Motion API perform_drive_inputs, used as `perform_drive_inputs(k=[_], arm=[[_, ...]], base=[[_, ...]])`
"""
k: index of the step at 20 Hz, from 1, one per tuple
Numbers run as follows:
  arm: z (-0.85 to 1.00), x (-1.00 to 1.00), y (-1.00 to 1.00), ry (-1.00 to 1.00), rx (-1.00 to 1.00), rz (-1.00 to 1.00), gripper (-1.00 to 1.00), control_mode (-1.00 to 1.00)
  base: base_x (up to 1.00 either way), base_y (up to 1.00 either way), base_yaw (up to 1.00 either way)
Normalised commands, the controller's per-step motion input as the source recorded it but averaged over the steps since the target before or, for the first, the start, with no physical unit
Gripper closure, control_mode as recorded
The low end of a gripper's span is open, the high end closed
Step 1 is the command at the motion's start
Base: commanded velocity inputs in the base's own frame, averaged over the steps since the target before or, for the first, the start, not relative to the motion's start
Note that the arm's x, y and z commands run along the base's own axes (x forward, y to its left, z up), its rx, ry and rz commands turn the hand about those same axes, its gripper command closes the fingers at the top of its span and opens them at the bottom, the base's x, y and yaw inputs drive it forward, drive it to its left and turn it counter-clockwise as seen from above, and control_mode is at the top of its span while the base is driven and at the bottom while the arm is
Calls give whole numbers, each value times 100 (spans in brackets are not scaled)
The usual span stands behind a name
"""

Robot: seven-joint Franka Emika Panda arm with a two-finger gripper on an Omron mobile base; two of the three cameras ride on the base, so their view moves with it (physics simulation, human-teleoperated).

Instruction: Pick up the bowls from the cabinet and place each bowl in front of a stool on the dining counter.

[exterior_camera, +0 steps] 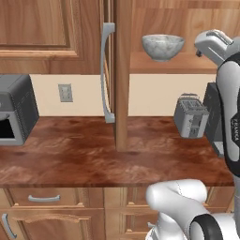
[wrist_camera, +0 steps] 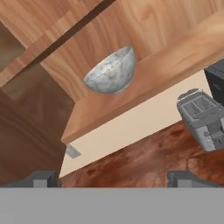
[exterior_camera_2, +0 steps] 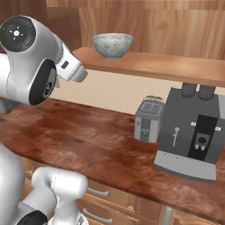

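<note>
**Marbled bowl on the cupboard shelf, pincer wide and empty**

The grey-white marbled bowl (exterior_camera: 162,46) stands upright on the wooden shelf (exterior_camera: 187,63) of the open cabinet (exterior_camera: 123,75). In the hand view it lies at 12 o'clock, well apart from the pincer (wrist_camera: 113,179), whose jaws are spread fully and hold nothing. Below on the table (exterior_camera_2: 88,140), a toaster (exterior_camera_2: 148,119) stands just beside a coffee machine (exterior_camera_2: 191,136), at the bowl's 5 o'clock.

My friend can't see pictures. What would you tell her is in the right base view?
A grey-white marbled bowl sits upright on the wooden shelf of an open cabinet. Below it, on a dark wood-grain counter, stand a silver toaster and a grey coffee machine. The robot's white arm rises at the left.
</note>
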Motion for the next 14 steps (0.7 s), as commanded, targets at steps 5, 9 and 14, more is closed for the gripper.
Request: perform_drive_inputs(k=[5, 9, 14], arm=[[0, 49, 0, 14, 0, 0, -100, -100], [-3, 45, 0, 1, 0, 0, -100, -100], [-11, 43, -11, 0, 0, 0, -100, -100]], base=[[0, 0, 0], [0, 0, 0], [0, 0, 0]])
